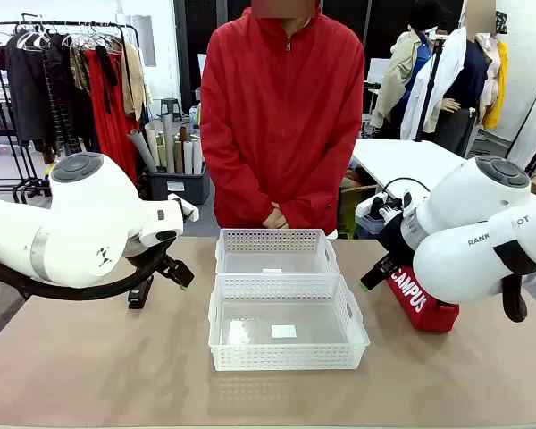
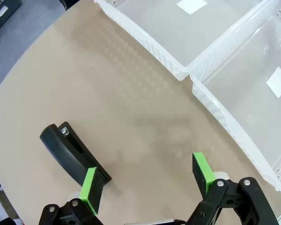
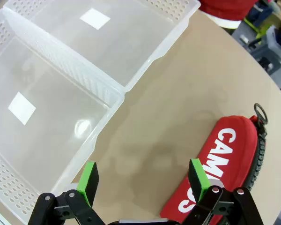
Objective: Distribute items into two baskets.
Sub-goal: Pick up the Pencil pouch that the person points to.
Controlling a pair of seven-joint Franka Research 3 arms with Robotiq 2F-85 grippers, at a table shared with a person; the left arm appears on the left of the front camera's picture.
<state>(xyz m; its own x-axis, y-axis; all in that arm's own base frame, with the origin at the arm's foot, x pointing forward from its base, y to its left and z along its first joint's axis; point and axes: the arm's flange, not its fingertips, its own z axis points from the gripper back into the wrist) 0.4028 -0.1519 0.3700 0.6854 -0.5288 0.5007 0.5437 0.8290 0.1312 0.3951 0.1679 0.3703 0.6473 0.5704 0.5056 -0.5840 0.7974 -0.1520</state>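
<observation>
I am hovering my left claw [image 2: 145,173], fingers apart, beside the stapler [image 2: 68,150], and my right claw [image 3: 143,178], fingers apart, beside the pouch [image 3: 232,154], readying one item for each of the two baskets [image 1: 286,356].

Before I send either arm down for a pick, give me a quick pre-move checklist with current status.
1. Left end effector open: ok.
2. Right end effector open: ok.
3. Stapler centred under the left end effector: not ok, it lies off to one side.
4. Pouch centred under the right end effector: not ok, it lies off to one side.
5. Near basket and far basket empty: ok.
6. Person's hands away from the baskets: ok, clasped at the far edge.
</observation>
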